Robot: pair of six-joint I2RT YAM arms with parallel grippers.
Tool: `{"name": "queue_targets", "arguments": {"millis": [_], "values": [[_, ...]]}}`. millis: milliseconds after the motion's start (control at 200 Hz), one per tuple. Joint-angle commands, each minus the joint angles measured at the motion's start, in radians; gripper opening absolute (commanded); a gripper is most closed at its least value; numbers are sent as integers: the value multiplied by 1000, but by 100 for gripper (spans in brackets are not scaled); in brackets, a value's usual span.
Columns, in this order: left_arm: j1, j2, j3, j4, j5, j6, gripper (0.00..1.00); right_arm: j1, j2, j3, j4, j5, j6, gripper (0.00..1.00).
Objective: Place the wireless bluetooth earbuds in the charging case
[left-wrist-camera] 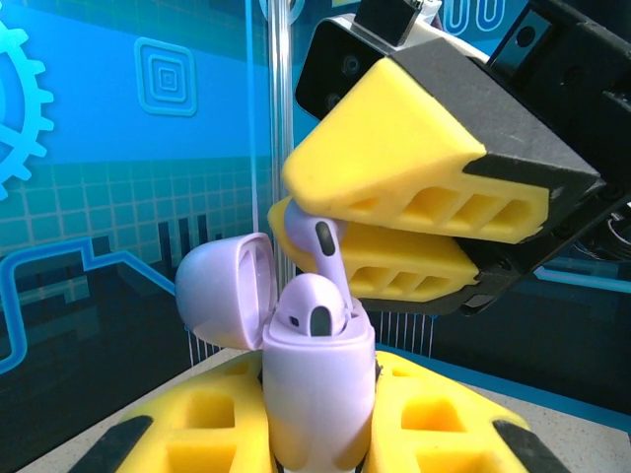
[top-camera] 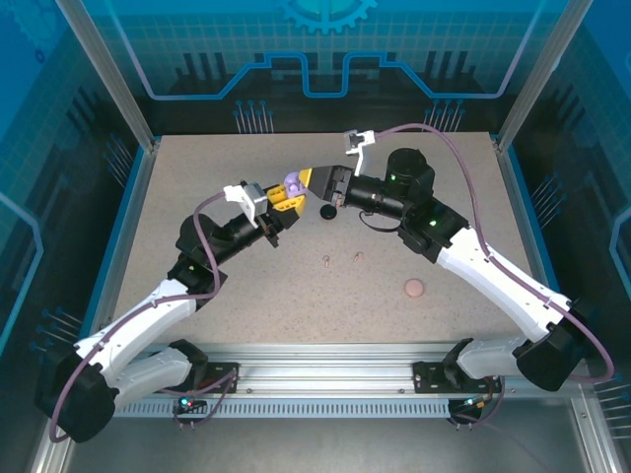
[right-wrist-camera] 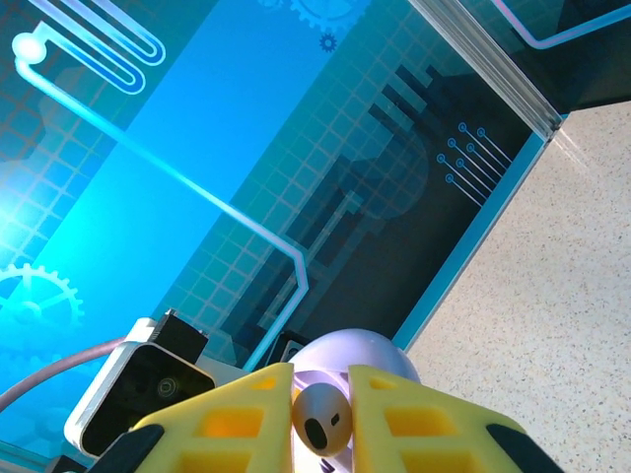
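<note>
Now | step: seating second lilac earbud (left-wrist-camera: 324,246) | right gripper (left-wrist-camera: 296,205) pinches it, stem at mouth of open lilac case (left-wrist-camera: 317,374) clamped between left gripper (left-wrist-camera: 315,439) fingers | next: I'd align stem, lower gently.

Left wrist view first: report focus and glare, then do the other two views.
Left wrist: the lilac case and earbud are sharp, the yellow fingers at the bottom edge softer. Right wrist: the earbud is slightly soft, a bright glow washes the left wall. Top external: evenly lit, the loose specks too small to resolve.
</note>
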Motion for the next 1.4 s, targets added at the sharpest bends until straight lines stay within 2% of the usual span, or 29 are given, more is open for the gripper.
{"name": "queue_targets", "arguments": {"millis": [0,695,785,1010,1201,1396], "values": [[-7,0,40,40,-9,5,0,18,9,21,-3,-7,-5,19],[-7,-5,41,38,-13,11,0,16,-21,-15,-74,60,-53,21],[-7,-5,42,38,-12,11,0,17,-24,-16,-87,77,-51,29],[-6,-5,41,36,-12,10,0,16,-18,0,-99,88,-51,36],[-6,-6,37,32,-11,7,0,7,-29,29,-116,83,-66,64],[-6,-3,30,15,-10,9,0,-37,-104,84,-226,93,-125,75]]}}
